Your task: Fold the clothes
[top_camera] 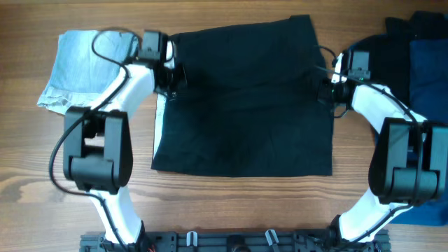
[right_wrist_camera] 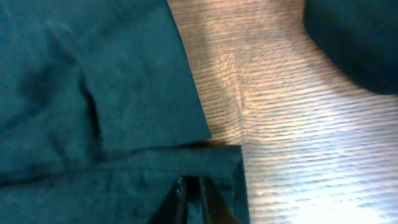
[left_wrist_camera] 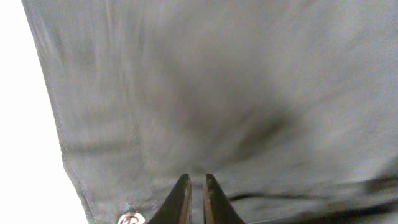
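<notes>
A black garment (top_camera: 241,105) lies spread across the middle of the table. My left gripper (top_camera: 173,74) is at its upper left edge. In the left wrist view the fingers (left_wrist_camera: 196,182) are pressed nearly together on the dark cloth (left_wrist_camera: 236,93), next to a metal snap (left_wrist_camera: 130,218). My right gripper (top_camera: 329,87) is at the garment's right edge. In the right wrist view its fingers (right_wrist_camera: 189,183) are shut on the cloth's hem (right_wrist_camera: 124,180), with a folded layer (right_wrist_camera: 93,74) lying beyond it.
A folded light blue denim piece (top_camera: 84,66) lies at the back left. A pile of dark and blue clothes (top_camera: 420,63) sits at the right edge and also shows in the right wrist view (right_wrist_camera: 354,37). Bare wood (right_wrist_camera: 298,124) lies between it and the garment.
</notes>
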